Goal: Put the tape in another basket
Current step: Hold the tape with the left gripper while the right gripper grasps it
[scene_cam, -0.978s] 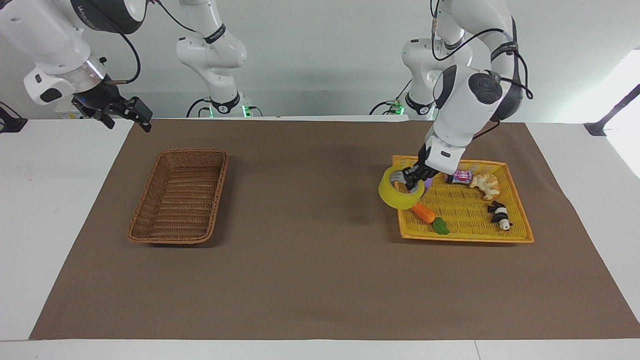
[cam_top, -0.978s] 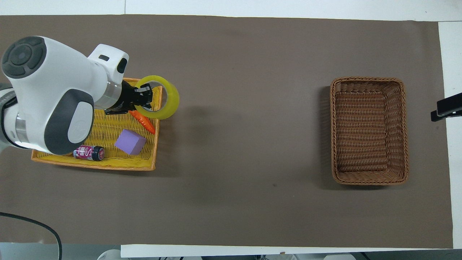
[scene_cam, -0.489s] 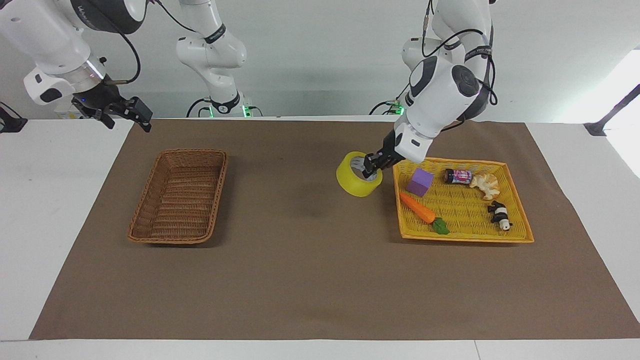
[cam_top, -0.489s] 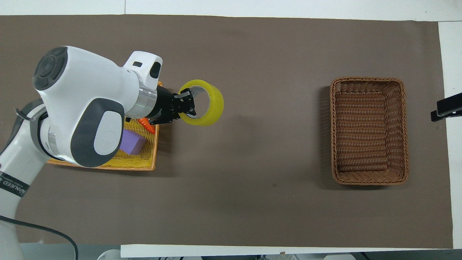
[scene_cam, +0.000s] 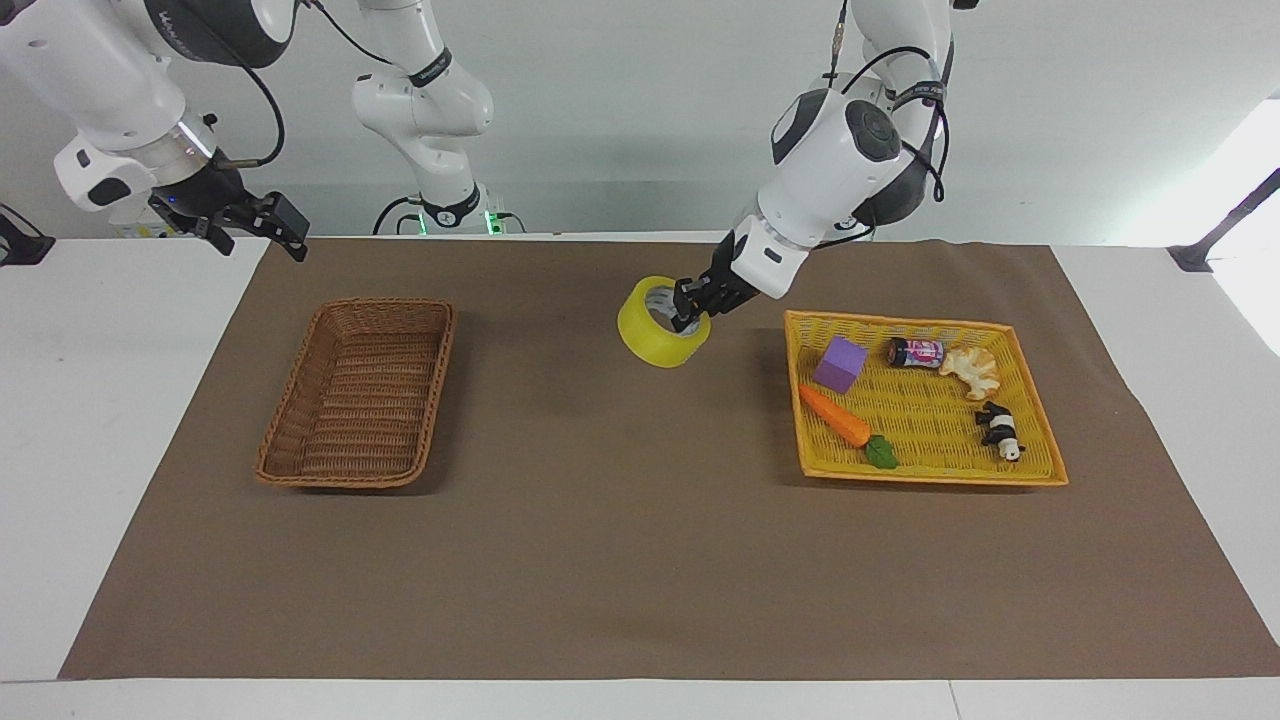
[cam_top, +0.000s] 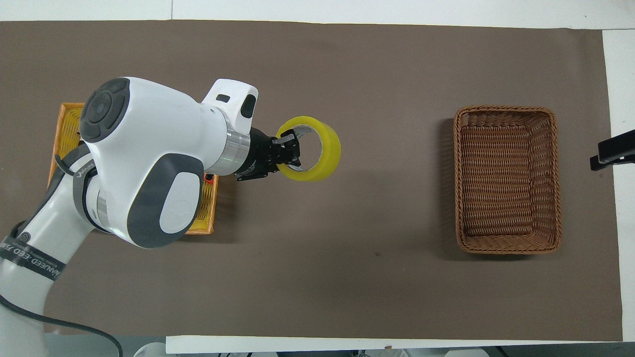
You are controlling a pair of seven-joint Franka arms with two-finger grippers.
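The yellow roll of tape (scene_cam: 660, 325) (cam_top: 317, 151) hangs in the air over the brown mat, between the two baskets. My left gripper (scene_cam: 690, 307) (cam_top: 288, 153) is shut on the roll's rim, one finger inside the white core. The dark brown wicker basket (scene_cam: 358, 392) (cam_top: 507, 179) sits with nothing in it toward the right arm's end of the table. My right gripper (scene_cam: 262, 220) (cam_top: 611, 151) waits open above the table's edge, beside that basket.
A flat yellow-orange basket (scene_cam: 925, 440) (cam_top: 67, 119) at the left arm's end holds a purple cube (scene_cam: 839, 363), a carrot (scene_cam: 840, 420), a small can (scene_cam: 915, 351), a bread piece (scene_cam: 970, 368) and a panda toy (scene_cam: 998, 430). A brown mat (scene_cam: 620, 520) covers the table.
My left gripper has carried the tape out of the yellow-orange basket and across the mat toward the wicker basket. The right arm has barely moved.
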